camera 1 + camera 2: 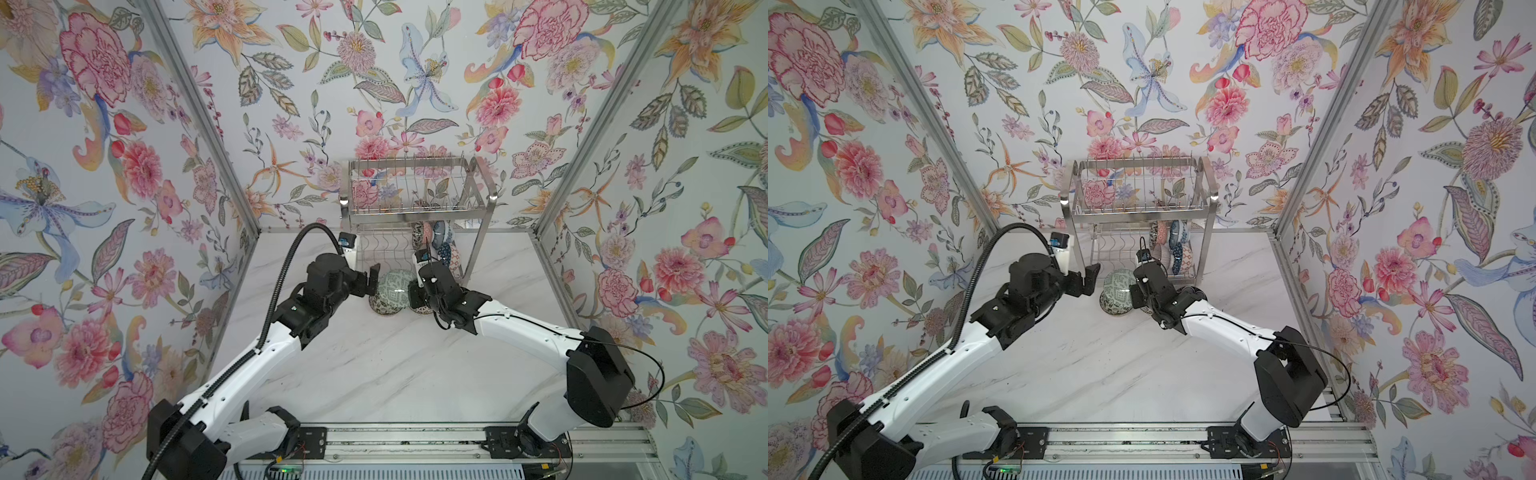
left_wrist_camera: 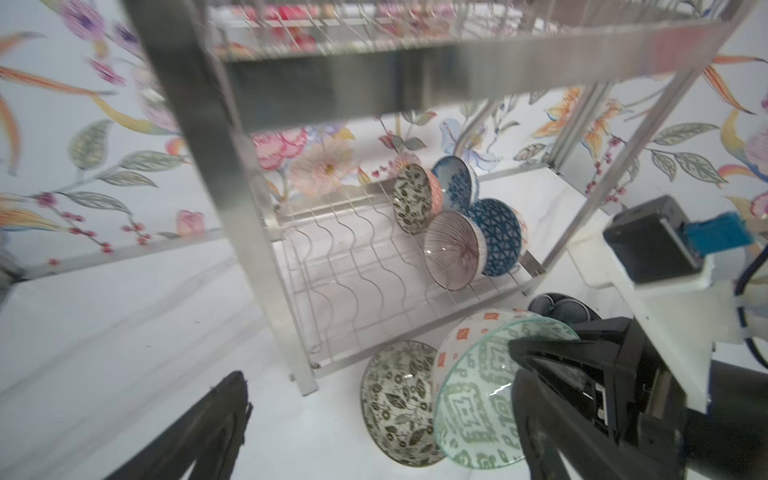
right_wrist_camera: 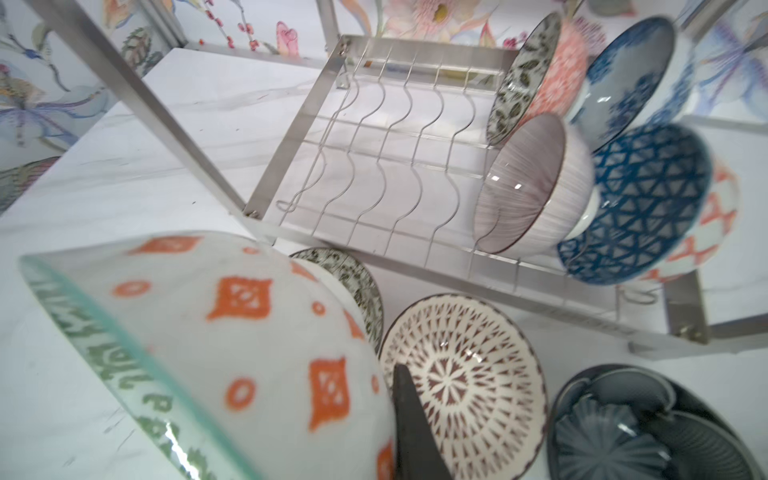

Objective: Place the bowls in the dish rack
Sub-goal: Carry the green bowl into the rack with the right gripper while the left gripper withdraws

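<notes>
Green-patterned bowl [image 1: 395, 286] is held tilted, gripped at its rim by the closed right gripper [image 1: 415, 291], just in front of the dish rack [image 1: 411, 199]. Just beside the bowl's opposite side, the left gripper [image 1: 371, 282] is spread wide, with nothing held.

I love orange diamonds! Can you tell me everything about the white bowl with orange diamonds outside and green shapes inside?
The white glossy ceramic-looking bowl is round, with orange diamonds and rings outside, green blocky shapes inside and a pale green rim. It is held tilted in front of the steel wire dish rack's lower shelf, close by a black-and-white leafy bowl on the white marble table. The black right gripper pinches its rim; the black left gripper beside it stands open.
</notes>
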Motion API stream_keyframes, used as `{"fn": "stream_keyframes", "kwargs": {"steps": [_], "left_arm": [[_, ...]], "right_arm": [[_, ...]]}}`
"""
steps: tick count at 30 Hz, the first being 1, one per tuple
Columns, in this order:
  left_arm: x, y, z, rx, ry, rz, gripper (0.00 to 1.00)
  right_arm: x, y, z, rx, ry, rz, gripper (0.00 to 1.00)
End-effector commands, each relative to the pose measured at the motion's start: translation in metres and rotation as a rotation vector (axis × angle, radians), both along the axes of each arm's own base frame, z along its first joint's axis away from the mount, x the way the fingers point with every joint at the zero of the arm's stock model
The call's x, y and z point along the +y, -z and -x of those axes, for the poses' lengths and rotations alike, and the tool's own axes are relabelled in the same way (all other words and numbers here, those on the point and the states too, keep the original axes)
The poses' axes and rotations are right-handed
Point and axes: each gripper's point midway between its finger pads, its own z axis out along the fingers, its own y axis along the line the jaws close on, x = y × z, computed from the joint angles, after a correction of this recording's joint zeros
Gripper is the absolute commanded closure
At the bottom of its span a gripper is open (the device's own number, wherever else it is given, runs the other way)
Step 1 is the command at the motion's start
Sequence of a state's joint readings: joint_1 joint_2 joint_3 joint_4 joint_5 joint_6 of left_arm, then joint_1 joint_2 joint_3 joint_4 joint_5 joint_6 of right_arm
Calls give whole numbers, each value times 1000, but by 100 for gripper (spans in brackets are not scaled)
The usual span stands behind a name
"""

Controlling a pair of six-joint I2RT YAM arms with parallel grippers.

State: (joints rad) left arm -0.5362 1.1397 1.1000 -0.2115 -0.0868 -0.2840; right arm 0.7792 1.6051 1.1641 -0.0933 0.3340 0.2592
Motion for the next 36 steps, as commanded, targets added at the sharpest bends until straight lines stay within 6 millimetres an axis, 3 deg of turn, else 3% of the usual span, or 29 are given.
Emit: {"fn": "stream_keyframes", "kwargs": {"steps": [1, 6, 12, 19, 30, 36], "left_arm": [[56, 31, 13, 131, -83, -231, 1], [84, 51, 6, 145, -113, -215, 1], [85, 67, -6, 129, -100, -222, 1], [93, 79, -10, 139, -87, -208, 1], [93, 82, -6, 140, -72, -189, 1], [93, 82, -6, 140, -70, -185, 1]], "right_arm": [[-24, -22, -34, -153, 128, 221, 100], [-28, -29, -72, -236, 210, 410, 100], [-22, -32, -113, -313, 274, 559, 100], [-18, -20, -165, -410, 352, 736, 100], [2, 14, -237, -434, 438, 774, 100], [6, 16, -255, -470, 482, 757, 100]]}}
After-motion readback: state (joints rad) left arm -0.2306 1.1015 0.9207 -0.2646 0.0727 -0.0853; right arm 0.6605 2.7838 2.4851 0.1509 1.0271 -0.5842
